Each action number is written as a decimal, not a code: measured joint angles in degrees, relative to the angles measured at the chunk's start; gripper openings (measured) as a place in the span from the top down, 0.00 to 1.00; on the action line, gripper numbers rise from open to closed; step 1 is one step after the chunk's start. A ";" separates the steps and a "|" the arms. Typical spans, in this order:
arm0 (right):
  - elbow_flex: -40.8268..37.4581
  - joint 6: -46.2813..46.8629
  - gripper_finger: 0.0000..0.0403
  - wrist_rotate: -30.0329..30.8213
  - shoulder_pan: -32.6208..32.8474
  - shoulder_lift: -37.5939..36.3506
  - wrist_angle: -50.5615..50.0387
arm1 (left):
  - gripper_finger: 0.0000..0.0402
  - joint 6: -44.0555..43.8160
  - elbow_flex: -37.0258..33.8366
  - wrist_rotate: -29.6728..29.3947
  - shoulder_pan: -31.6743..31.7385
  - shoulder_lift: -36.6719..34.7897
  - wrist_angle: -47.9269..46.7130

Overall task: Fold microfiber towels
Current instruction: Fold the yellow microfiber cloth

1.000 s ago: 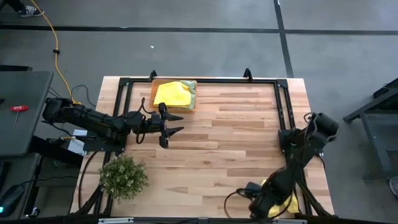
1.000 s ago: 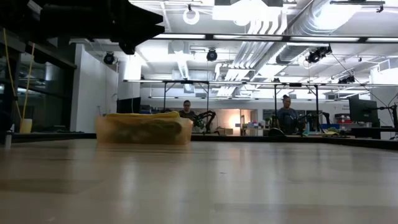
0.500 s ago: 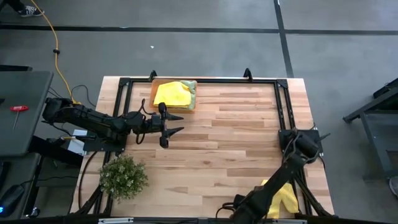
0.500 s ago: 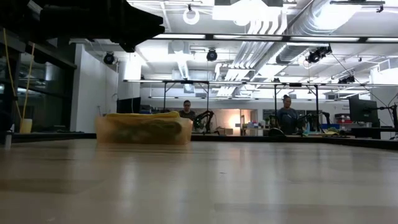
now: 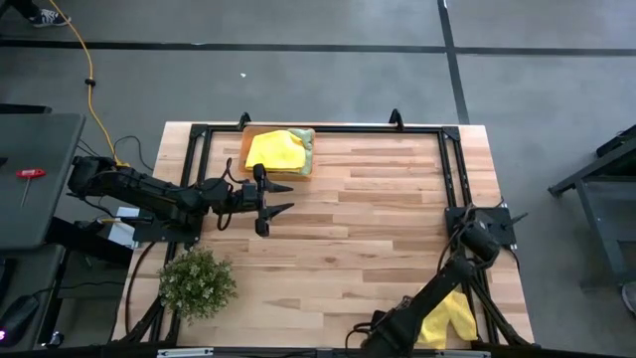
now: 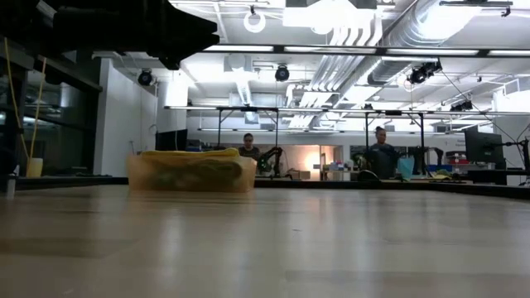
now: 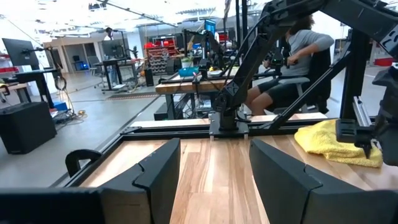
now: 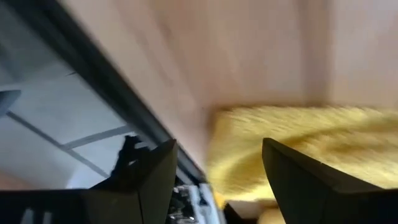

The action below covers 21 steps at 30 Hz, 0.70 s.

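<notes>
A yellow microfiber towel (image 5: pixel 449 318) lies crumpled flat on the table at the near right corner; it also shows in the right wrist view (image 8: pixel 305 149) and the left wrist view (image 7: pixel 336 142). My right gripper (image 5: pixel 390 328) (image 8: pixel 217 146) is open and slants down at the towel's left edge, near the table's front edge. I cannot tell whether it touches the cloth. Another yellow towel (image 5: pixel 274 151) lies on top of a light green one (image 5: pixel 306 141) in the orange tray (image 5: pixel 248 139). My left gripper (image 5: pixel 278 196) (image 7: pixel 214 146) waits open and level just in front of the tray.
A bushy green plant (image 5: pixel 197 281) stands at the near left corner. A black frame (image 5: pixel 447 159) runs along the table's far and side edges. The wide wooden middle of the table (image 5: pixel 358 229) lies between the arms. People sit at desks in the room beyond.
My right gripper has gone down and toward the table's near edge and left, tipping steeper. It has come off the top of the yellow towel, so more of the towel now shows. The towel has stayed where it was.
</notes>
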 joint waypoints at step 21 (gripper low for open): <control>-7.56 -7.11 0.58 -3.30 -0.25 -0.13 -0.67 | 0.54 -1.52 0.00 -0.07 0.01 0.01 -0.43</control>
